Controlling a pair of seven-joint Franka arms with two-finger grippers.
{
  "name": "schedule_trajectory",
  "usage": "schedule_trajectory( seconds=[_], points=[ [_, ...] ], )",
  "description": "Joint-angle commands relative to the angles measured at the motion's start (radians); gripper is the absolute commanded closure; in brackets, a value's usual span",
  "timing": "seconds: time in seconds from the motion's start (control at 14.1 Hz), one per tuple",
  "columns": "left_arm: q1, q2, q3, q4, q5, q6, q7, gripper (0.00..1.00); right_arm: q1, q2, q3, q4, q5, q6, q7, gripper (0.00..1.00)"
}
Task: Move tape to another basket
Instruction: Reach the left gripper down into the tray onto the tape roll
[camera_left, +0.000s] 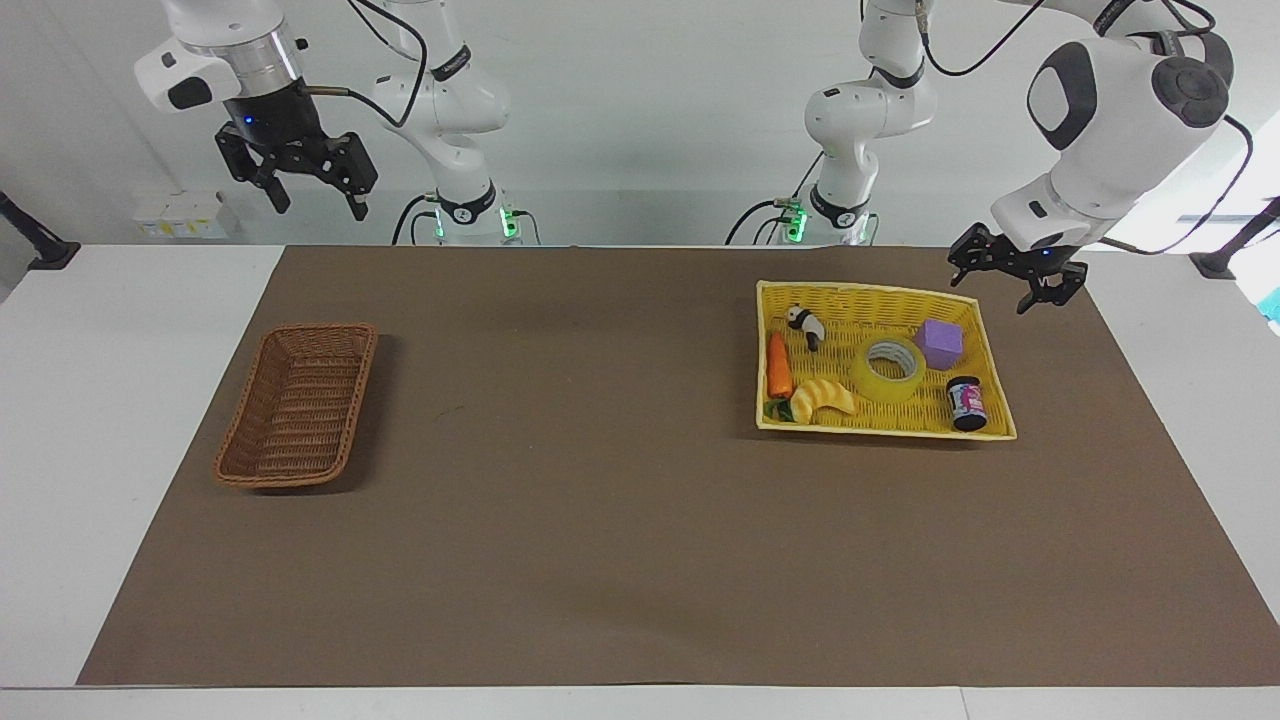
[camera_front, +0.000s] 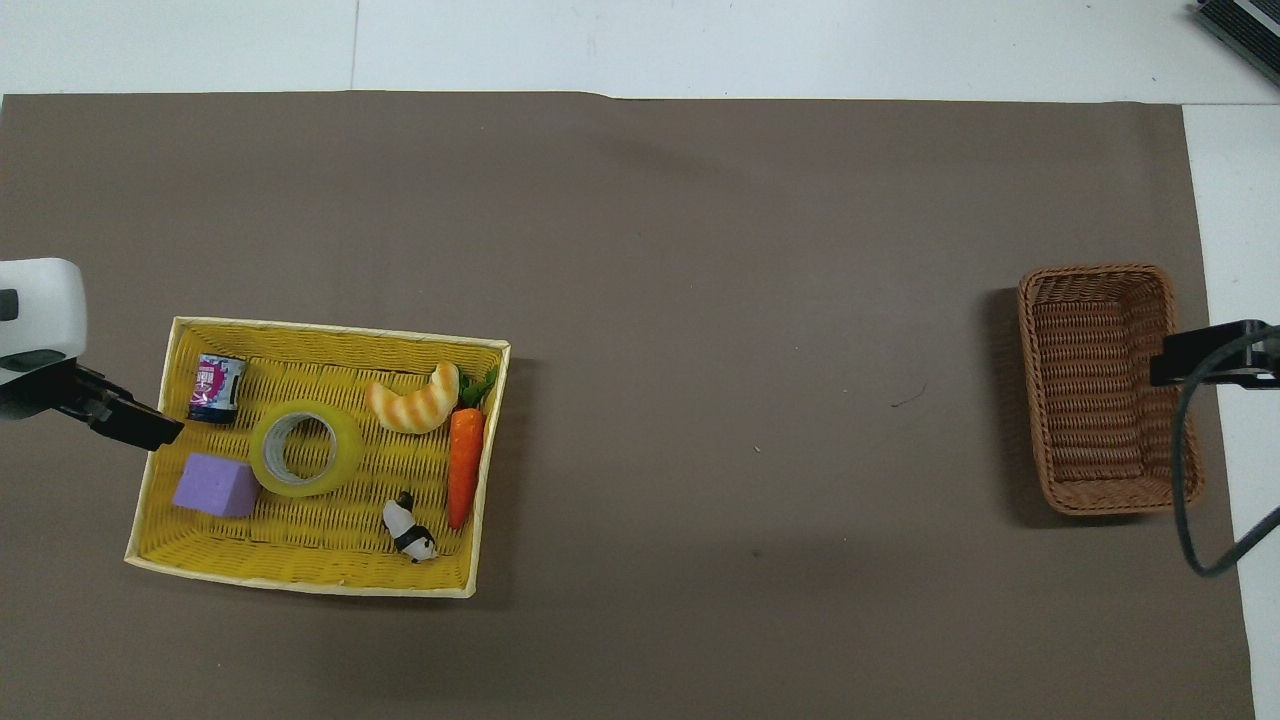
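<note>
The tape (camera_left: 893, 368), a yellow translucent roll, lies flat in the yellow tray-basket (camera_left: 880, 293); it also shows in the overhead view (camera_front: 305, 448). The brown wicker basket (camera_left: 297, 403) stands empty at the right arm's end of the table, also in the overhead view (camera_front: 1105, 385). My left gripper (camera_left: 990, 292) is open and empty in the air over the yellow tray's edge at the left arm's end, apart from the tape; it enters the overhead view (camera_front: 150, 428) beside the tray. My right gripper (camera_left: 315, 208) is open and empty, waiting high up, and in the overhead view (camera_front: 1190, 367) it overlaps the brown basket's edge.
The yellow tray (camera_front: 330, 335) also holds a purple block (camera_left: 940, 343), a small dark jar (camera_left: 966, 402), a toy croissant (camera_left: 825, 397), a toy carrot (camera_left: 779, 365) and a panda figure (camera_left: 806, 325) around the tape. A brown mat (camera_left: 600, 480) covers the table.
</note>
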Motion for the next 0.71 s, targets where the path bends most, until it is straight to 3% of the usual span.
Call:
schedule_trajectory(
  seconds=[0.0, 0.35, 0.64],
  points=[
    [0.002, -0.034, -0.004, -0.117, -0.014, 0.109, 0.037, 0.0, -0.009, -0.012, 0.001, -0.007, 0.009, -0.009, 0.008, 0.0],
    [-0.016, -0.034, -0.006, -0.219, -0.016, 0.226, 0.041, 0.0, -0.009, -0.012, 0.001, -0.008, 0.009, -0.006, 0.006, 0.0],
    [-0.056, 0.046, -0.006, -0.306, -0.016, 0.399, 0.022, 0.0, -0.01, -0.012, 0.001, -0.008, 0.009, -0.006, 0.006, 0.0]
  ],
)
